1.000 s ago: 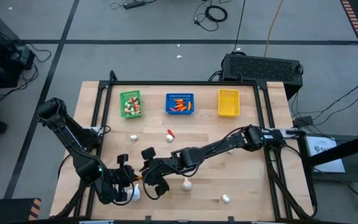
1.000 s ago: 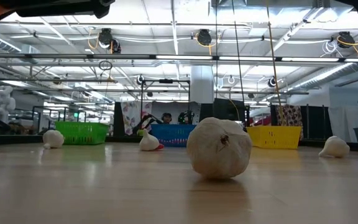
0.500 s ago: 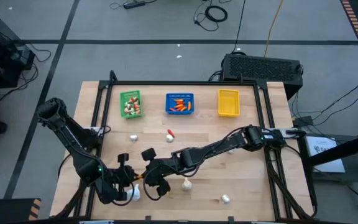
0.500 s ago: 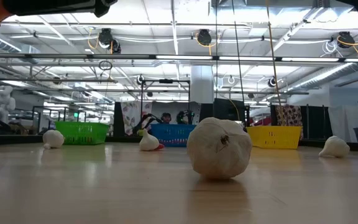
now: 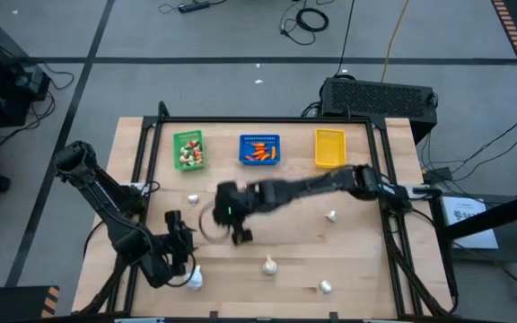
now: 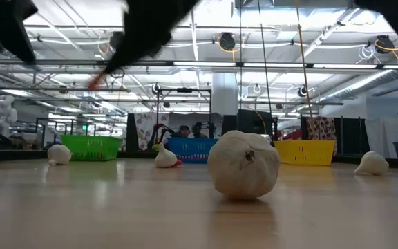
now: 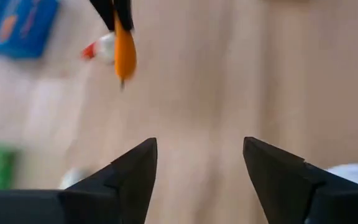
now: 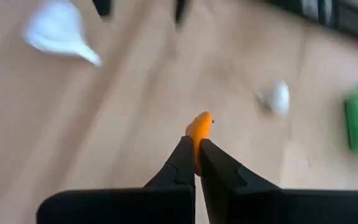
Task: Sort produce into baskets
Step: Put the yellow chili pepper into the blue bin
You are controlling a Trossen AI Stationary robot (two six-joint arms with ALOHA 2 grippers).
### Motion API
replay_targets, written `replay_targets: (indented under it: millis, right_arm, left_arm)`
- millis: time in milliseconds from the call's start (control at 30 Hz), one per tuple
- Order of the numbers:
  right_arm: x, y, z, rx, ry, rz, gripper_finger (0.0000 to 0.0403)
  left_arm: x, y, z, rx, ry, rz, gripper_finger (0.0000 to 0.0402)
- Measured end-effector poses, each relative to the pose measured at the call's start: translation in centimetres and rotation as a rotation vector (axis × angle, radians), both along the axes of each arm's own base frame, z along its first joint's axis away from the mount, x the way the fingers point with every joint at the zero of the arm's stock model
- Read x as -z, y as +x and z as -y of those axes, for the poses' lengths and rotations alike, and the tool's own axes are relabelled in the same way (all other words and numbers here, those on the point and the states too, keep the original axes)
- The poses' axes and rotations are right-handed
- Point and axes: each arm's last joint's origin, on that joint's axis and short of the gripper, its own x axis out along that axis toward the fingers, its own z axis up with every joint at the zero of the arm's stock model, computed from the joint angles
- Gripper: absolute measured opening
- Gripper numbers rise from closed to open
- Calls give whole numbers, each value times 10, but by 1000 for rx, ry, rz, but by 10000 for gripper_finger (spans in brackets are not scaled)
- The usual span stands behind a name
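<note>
Right hand (image 8: 196,163) pinching orange carrot piece (image 8: 199,127) above table (image 5: 348,260); left hand (image 7: 199,171) spread, empty

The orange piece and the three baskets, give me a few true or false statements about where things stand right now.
1. The right hand is shut on the orange piece. True.
2. The left hand holds a garlic bulb. False: it is open and empty.
3. The yellow basket holds several orange pieces. False: it looks empty; the orange pieces lie in the blue basket.
4. The green basket already has produce in it. True.
5. No garlic bulbs are left on the table. False: several white bulbs lie loose, one near the front edge.
</note>
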Motion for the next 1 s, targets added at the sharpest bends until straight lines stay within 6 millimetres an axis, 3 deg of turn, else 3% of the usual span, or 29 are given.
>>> replay_targets:
  millis: [200,367,500,633,833,1000]
  right_arm:
    - [3,-12,89,200,51,-156,1]
    - [4,-24,146,292,123,-200,0]
    - [-10,-30,174,305,175,-130,0]
    - [-17,-37,196,350,174,-93,0]
    - [-17,-47,223,418,186,-99,0]
    - [-6,-61,238,445,202,-173,0]
  left_arm:
    - [10,-9,-13,-49,88,-67,248]
    - [30,-13,-16,-2,50,-45,248]
    - [43,-10,-24,58,-23,43,248]
    - [47,3,-46,86,-118,180,248]
    - [56,14,-73,133,-235,359,248]
    - [70,6,-82,121,-231,405,248]
